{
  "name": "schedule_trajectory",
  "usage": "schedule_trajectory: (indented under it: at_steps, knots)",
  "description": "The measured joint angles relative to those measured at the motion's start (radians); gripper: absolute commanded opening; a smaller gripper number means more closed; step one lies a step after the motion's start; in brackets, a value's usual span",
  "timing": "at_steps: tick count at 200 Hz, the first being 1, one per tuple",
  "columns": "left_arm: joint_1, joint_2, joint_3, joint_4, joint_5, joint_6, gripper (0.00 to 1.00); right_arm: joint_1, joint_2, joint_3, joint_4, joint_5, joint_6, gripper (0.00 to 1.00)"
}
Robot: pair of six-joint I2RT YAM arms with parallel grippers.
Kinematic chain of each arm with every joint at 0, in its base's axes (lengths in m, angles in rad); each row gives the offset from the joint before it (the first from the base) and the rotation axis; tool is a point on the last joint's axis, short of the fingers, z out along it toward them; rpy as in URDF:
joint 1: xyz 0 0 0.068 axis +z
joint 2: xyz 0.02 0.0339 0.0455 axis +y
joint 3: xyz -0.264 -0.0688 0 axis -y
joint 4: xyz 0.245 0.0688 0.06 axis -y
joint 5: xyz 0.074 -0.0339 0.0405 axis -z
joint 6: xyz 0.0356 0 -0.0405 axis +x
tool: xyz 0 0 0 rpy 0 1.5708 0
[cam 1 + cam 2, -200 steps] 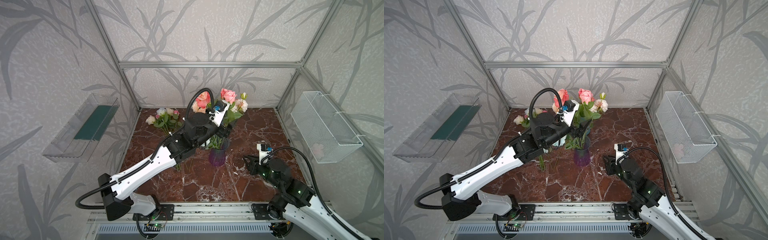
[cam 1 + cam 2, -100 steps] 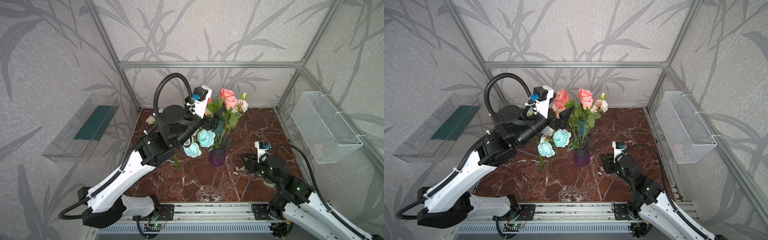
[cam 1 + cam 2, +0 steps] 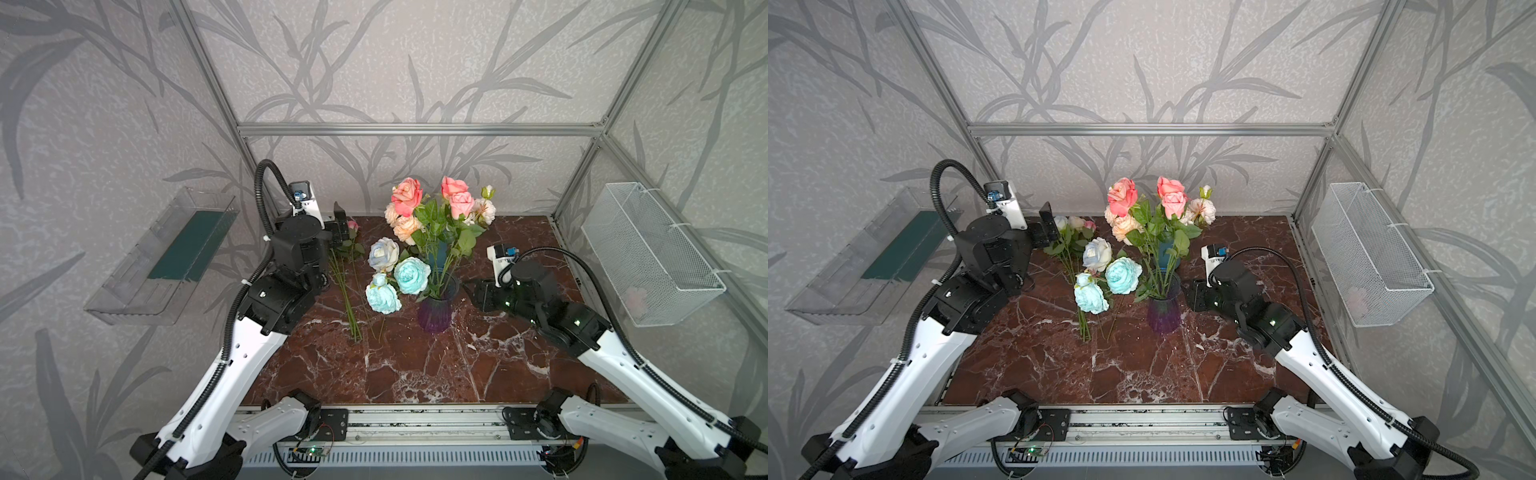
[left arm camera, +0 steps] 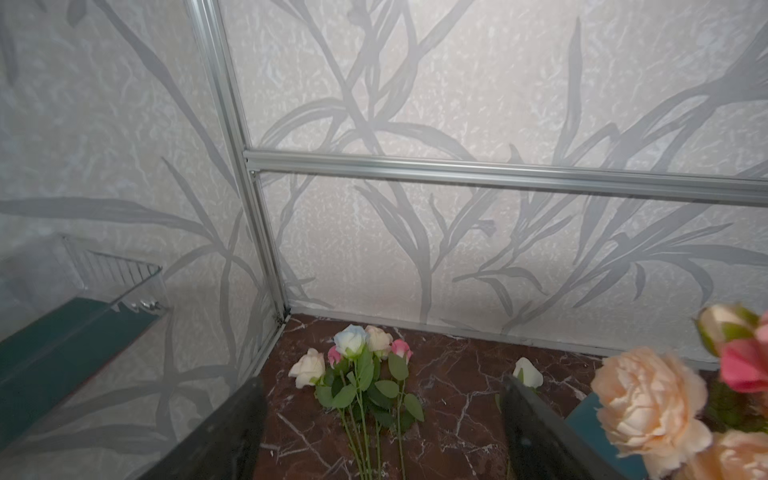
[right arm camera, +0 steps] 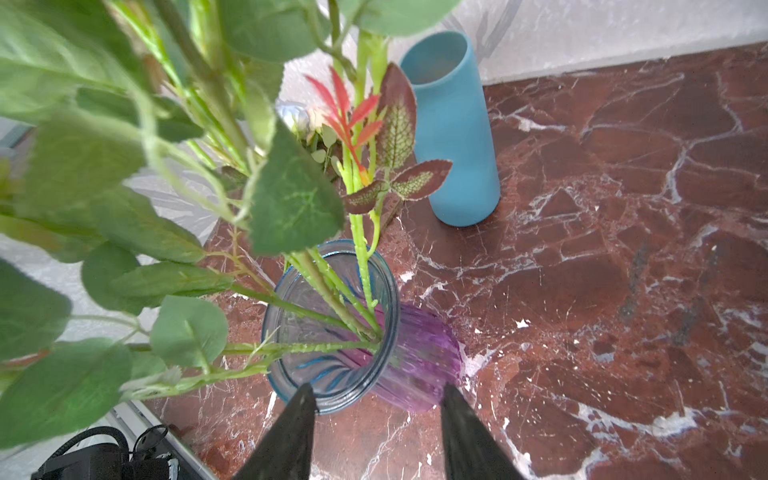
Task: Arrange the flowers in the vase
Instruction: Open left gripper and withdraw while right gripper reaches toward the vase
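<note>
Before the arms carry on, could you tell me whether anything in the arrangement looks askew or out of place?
Yes: the pale blue roses sag sideways out of the purple vase, heads low beside it, while the pink roses stand upright.

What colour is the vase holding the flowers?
The vase is purple glass with a bluish rim, clearest in the right wrist view.

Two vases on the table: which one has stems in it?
The purple ribbed glass vase with the blue rim, nearer the front: several green stems stand in it. The matte teal cylinder vase behind it shows no stems.
</note>
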Motion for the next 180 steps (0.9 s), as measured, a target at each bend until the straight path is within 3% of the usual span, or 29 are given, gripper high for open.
schedule_trajectory:
  at_steps: [58, 124, 180]
  knots:
    - [0.13, 0.063, -0.147, 0.001, 0.132, -0.143, 0.89, -0.028, 0.182, 0.139, -0.123, -0.085, 0.055, 0.39]
    - [0.139, -0.052, -0.219, 0.042, 0.177, -0.175, 0.89, -0.028, 0.309, 0.146, -0.125, -0.107, 0.082, 0.32]
    - [0.139, -0.066, -0.219, 0.055, 0.194, -0.176, 0.89, -0.028, 0.357, 0.154, -0.092, -0.106, 0.09, 0.26]
